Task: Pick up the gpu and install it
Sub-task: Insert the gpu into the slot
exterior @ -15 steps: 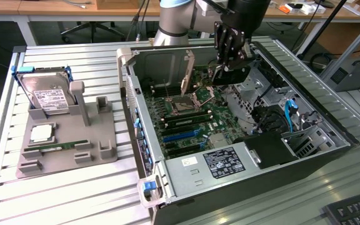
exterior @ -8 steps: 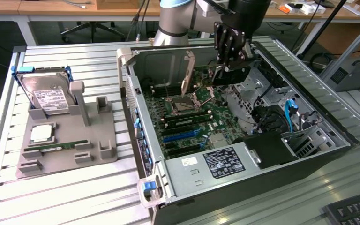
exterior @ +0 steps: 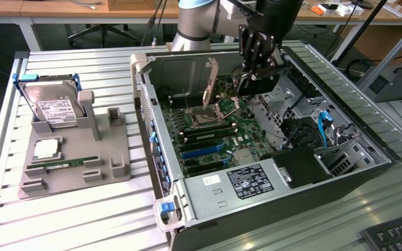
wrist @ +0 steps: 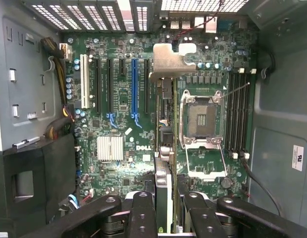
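My gripper (exterior: 246, 78) hangs inside the open computer case (exterior: 368, 157), shut on the gpu (exterior: 212, 83). The gpu is a thin card held on edge above the motherboard (exterior: 219, 133), its end bracket toward the exterior view's left. In the wrist view the gpu (wrist: 163, 183) runs edge-on away from my gripper (wrist: 165, 214), one black finger (wrist: 142, 208) on each side of it. Its silver end bracket (wrist: 168, 62) points at the case's vented rear wall. The card hovers between the row of expansion slots (wrist: 134, 89) and the CPU socket (wrist: 200, 119).
A grey parts holder (exterior: 103, 157) on the slatted table at the exterior view's left carries a hard drive (exterior: 54, 107), a processor (exterior: 47, 149) and a green memory stick (exterior: 65, 163). The power supply (exterior: 236, 185) fills the case's near end. Cables and drive bays (exterior: 313, 130) crowd the right side.
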### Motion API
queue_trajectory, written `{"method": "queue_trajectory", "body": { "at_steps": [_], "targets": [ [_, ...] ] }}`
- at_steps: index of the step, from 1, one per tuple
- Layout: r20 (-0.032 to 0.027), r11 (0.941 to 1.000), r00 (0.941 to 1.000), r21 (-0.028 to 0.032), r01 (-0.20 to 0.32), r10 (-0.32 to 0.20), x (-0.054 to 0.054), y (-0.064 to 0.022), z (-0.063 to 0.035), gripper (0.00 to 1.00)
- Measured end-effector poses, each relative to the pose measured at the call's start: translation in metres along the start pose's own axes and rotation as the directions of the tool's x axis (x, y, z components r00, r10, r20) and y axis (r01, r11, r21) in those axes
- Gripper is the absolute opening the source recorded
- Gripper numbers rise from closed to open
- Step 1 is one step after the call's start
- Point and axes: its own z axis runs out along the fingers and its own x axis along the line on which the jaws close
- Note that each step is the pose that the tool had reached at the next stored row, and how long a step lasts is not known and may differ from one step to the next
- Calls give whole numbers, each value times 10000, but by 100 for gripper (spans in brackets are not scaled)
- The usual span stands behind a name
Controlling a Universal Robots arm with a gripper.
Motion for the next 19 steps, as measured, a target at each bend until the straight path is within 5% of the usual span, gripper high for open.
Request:
{"method": "queue_trajectory", "body": {
  "at_steps": [19],
  "targets": [
    [8, 9999, 9999, -3, 151, -151, 22, 5, 20, 27]
  ]
}}
